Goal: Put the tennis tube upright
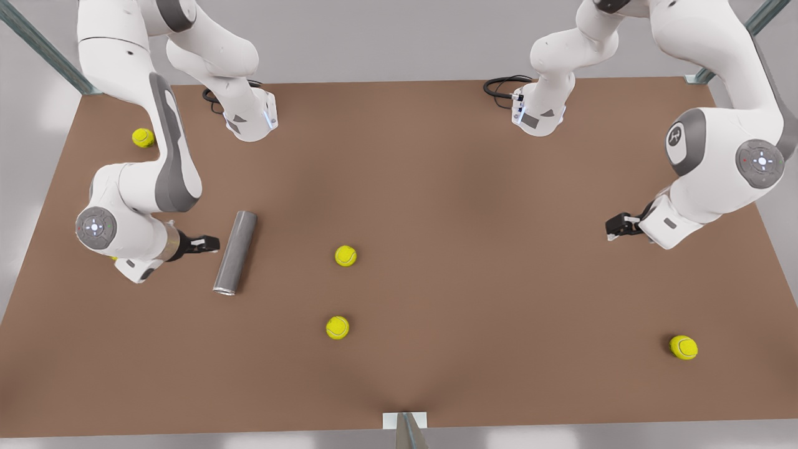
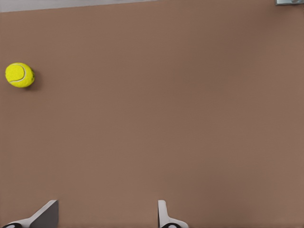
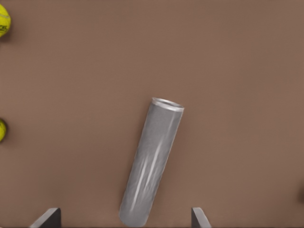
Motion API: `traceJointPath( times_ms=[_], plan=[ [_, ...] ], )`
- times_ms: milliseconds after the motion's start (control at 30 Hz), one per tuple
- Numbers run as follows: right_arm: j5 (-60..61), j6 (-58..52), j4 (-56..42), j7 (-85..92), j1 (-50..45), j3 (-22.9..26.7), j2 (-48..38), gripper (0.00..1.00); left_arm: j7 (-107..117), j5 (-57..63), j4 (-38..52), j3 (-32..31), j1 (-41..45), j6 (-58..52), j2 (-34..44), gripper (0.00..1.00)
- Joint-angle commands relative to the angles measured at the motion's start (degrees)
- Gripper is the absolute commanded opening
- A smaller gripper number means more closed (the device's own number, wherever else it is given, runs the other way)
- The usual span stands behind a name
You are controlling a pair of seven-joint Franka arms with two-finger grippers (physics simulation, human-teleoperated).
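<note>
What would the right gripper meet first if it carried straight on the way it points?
Most likely the tennis tube, lying flat on the table just ahead of the open right gripper; how high the fingers pass is unclear.

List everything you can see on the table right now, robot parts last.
Plain dark grey hollow tennis tube: one, silvery rim at its near end, lying on its side towards the front view's left.
Small yellow tennis balls: four in plain sight, far left, two mid-table, near right.
Flat brown table: one, under everything.
Right gripper: black fingers, open, beside the tube, not touching.
Left gripper: open, waiting over bare table at the front view's right.
</note>
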State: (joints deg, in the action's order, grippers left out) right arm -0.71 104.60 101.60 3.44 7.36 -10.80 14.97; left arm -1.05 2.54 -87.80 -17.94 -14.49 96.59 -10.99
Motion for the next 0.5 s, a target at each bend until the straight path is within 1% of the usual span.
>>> traceJointPath(
  times_ms=[0,67,100,167,200,300,333,367,467],
  plan=[
    [0.09,0.61,0.61,-0.62,-0.07,-0.01,0.24,1.00,0.00,0.10,0.00,0.01,0.08,0.00,0.01,1.00],
    [2.46,7.20,8.17,-15.46,-0.24,-0.01,-0.73,1.00,0.00,0.10,0.00,0.01,0.08,0.00,0.09,0.99],
    [2.64,8.52,8.70,-24.61,-0.33,-0.01,-1.17,1.00,0.00,0.10,0.00,-0.07,0.25,0.00,0.09,1.00],
    [2.73,8.52,10.10,-30.59,-0.68,-0.10,-1.26,1.00,0.09,0.01,-0.09,-0.16,1.75,-0.09,-1.05,1.00],
    [2.64,9.22,11.77,-30.95,-0.68,-0.62,-1.87,1.00,0.09,0.01,-0.09,-0.16,1.75,-0.09,-1.31,1.00],
    [0.97,16.51,16.52,-26.46,0.28,-0.71,-0.99,1.00,0.00,-0.16,0.00,-0.95,1.84,-0.09,-1.05,1.00],
    [-1.75,18.27,17.58,-25.15,1.34,-0.89,-0.29,1.00,0.09,-0.25,0.00,-1.39,1.84,-0.53,-0.52,1.00],
    [-1.84,19.24,17.58,-21.98,1.78,-0.89,0.59,1.00,0.09,-0.34,0.00,-1.92,1.66,-0.88,-0.43,1.00],
    [-2.90,24.07,19.51,-21.37,3.80,-0.98,2.61,1.00,0.44,-0.60,0.00,-2.97,0.78,-1.32,0.45,1.00]
  ],
)
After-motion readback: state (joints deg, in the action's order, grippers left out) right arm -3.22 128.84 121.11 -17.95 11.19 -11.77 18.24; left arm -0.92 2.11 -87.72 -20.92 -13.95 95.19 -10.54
